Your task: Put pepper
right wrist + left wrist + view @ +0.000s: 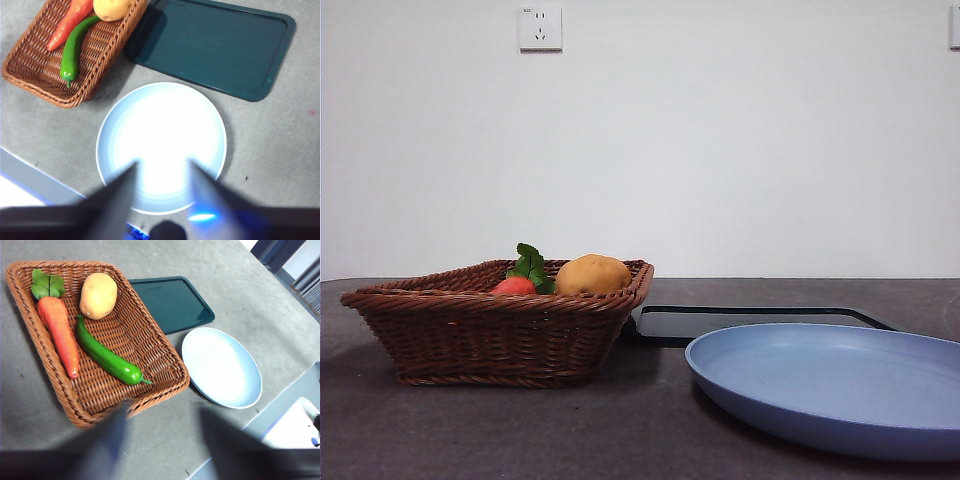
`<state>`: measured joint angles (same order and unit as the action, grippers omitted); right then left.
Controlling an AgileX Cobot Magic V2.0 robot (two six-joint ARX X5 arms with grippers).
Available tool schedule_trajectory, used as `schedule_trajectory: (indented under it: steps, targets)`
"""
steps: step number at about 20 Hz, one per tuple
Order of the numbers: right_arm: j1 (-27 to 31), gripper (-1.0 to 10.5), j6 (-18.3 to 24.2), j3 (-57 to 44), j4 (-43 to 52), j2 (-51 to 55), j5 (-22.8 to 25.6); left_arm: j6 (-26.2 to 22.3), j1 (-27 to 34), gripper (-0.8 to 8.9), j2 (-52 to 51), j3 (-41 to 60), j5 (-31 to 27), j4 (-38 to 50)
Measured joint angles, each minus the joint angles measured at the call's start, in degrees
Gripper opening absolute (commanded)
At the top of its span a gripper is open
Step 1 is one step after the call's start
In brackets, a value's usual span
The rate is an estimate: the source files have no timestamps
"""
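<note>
Blue plate (840, 385) empty lower right, pepper (106, 357) still in basket (470, 335); both grippers' fingers released, high up; grip pepper mid-length, across its width, clear of carrot (59, 329).

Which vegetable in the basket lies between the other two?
The green pepper: it lies between the orange carrot and the tan potato in the basket.
</note>
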<state>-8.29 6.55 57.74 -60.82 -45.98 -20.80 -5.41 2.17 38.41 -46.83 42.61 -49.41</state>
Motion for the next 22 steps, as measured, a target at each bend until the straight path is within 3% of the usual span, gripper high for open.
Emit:
schedule_trajectory:
  steps: [8,10,14,22]
  targets:
    - [0.0,3.4,-1.4,0.0,-0.02,-4.11,0.02,-0.02,0.0,3.71,0.0,0.0,0.0,-0.02]
    - [0.0,3.4,-1.55,0.0,0.02,-7.56,0.57,-0.02,0.0,3.71,0.0,0.0,0.0,0.0]
    - [0.0,3.4,-1.62,0.0,0.74,-17.09,6.03,0.0,0.0,3.71,0.0,0.0,0.61,0.0]
    - [-0.33,3.2,-1.6,0.0,6.75,-34.75,6.27,0.0,0.0,3.71,0.0,0.0,0.63,0.0]
